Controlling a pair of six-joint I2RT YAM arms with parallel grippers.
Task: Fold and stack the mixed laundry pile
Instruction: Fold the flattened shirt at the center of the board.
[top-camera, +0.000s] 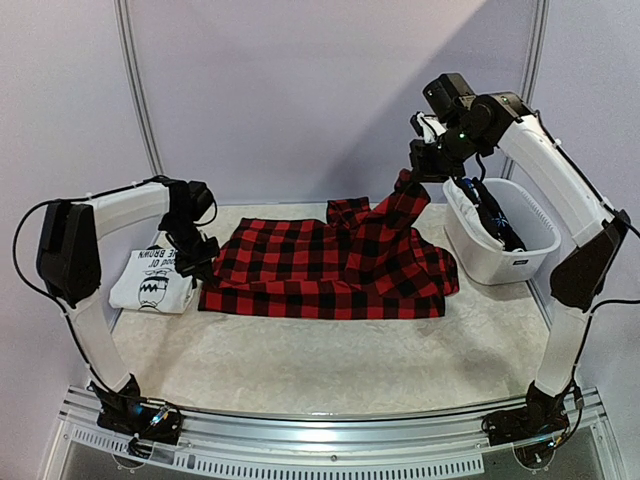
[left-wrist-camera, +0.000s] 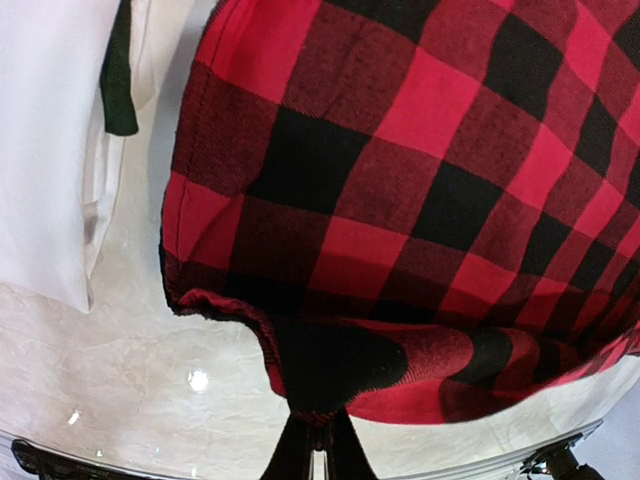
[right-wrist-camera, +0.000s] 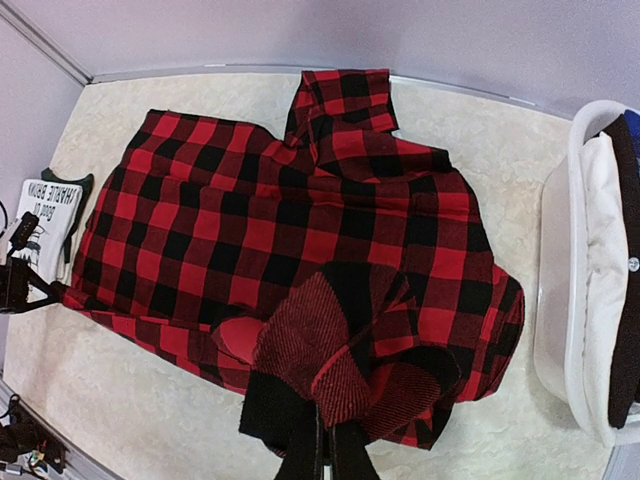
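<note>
A red-black plaid garment (top-camera: 320, 265) lies spread across the middle of the table. My left gripper (top-camera: 197, 262) is shut on its left edge (left-wrist-camera: 320, 400), low at the table. My right gripper (top-camera: 420, 165) is shut on a bunched corner (right-wrist-camera: 330, 375) and holds it lifted high above the table at the right. A folded white T-shirt with black print (top-camera: 152, 278) lies at the far left, beside my left gripper; it also shows in the left wrist view (left-wrist-camera: 50, 150) and the right wrist view (right-wrist-camera: 45, 215).
A white plastic tub (top-camera: 497, 255) with white and dark garments (right-wrist-camera: 610, 260) inside stands at the right, just under my right arm. The metal rail (top-camera: 320, 440) runs along the near table edge. Walls close the back and sides.
</note>
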